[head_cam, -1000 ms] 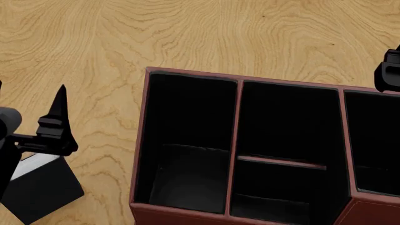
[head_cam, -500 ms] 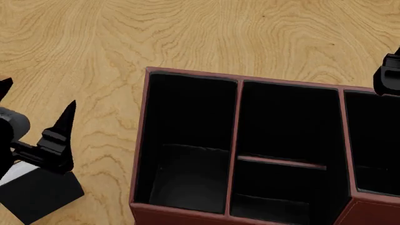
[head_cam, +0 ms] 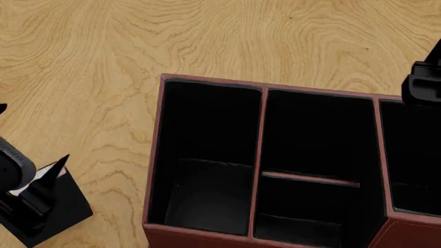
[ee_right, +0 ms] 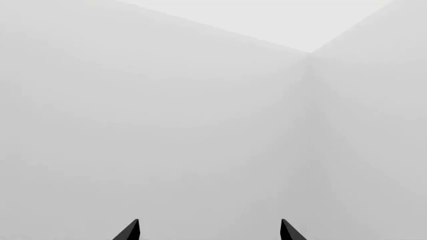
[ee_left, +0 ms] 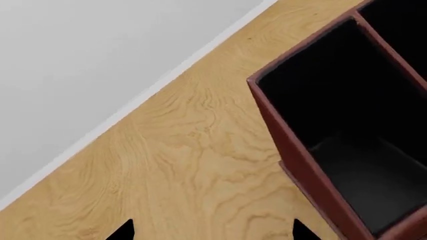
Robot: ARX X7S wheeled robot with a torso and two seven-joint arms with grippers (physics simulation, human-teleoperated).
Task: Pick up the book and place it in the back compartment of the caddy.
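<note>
A light wooden tabletop (head_cam: pixel 206 36) fills the head view, and on it my target, the caddy (head_cam: pixel 155 155), takes up the lower right of the frame, reddish-brown outside and black within; its middle strip is split by a low cross divider (head_cam: pixel 310 179), and I take the back compartment (head_cam: pixel 317 134) to be the cell above that divider in the frame, though which cell counts as "back" I judge rather than see; both cells lie bare. In the lower left corner sits the book (head_cam: pixel 59 204), black-covered with a sliver of pale page edge showing, well apart from the caddy's left wall. My left gripper (head_cam: pixel 31 194) hangs right over the book, one dark fingertip pointing up beside the page edge; in my left wrist view only two fingertips (ee_left: pixel 123 231) show, set wide apart over bare wood beside the caddy's corner (ee_left: pixel 293 145), so I read those jaws as spread and holding nothing; the book itself is out of that view. My right gripper (ee_right: pixel 208 231) shows its tips parted against blank grey wall, also empty, parked at the right edge of the head view. The step in hand is the approach for the pick; next I must settle the jaws astride the book's covers and close, before any lift toward the caddy.
</note>
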